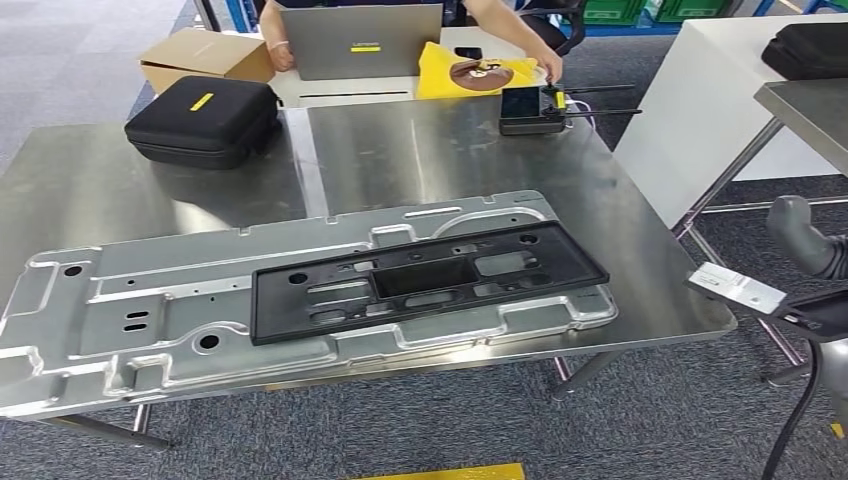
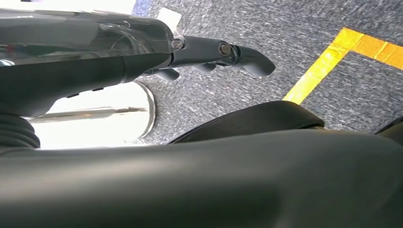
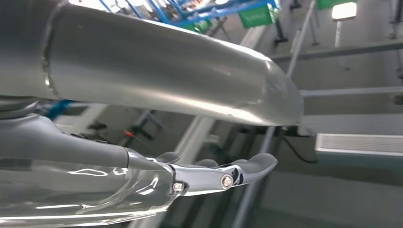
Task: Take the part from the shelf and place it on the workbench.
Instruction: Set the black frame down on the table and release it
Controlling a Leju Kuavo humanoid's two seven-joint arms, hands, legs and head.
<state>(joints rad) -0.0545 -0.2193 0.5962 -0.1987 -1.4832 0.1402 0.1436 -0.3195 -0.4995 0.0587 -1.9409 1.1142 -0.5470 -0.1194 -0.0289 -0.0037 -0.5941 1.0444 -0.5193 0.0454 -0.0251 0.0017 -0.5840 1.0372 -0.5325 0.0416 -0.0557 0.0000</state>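
Both my hands hold nothing, right hand (image 3: 223, 175) fingers straight beside the steel bench (image 1: 620, 215), where the black plastic frame (image 1: 425, 280) lies on a large stamped metal panel (image 1: 150, 310).

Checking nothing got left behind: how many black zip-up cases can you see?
2. One black case with a yellow tag sits at the steel workbench's far left corner. A second lies on the white table at the right, partly cut off. Others may be outside the views.
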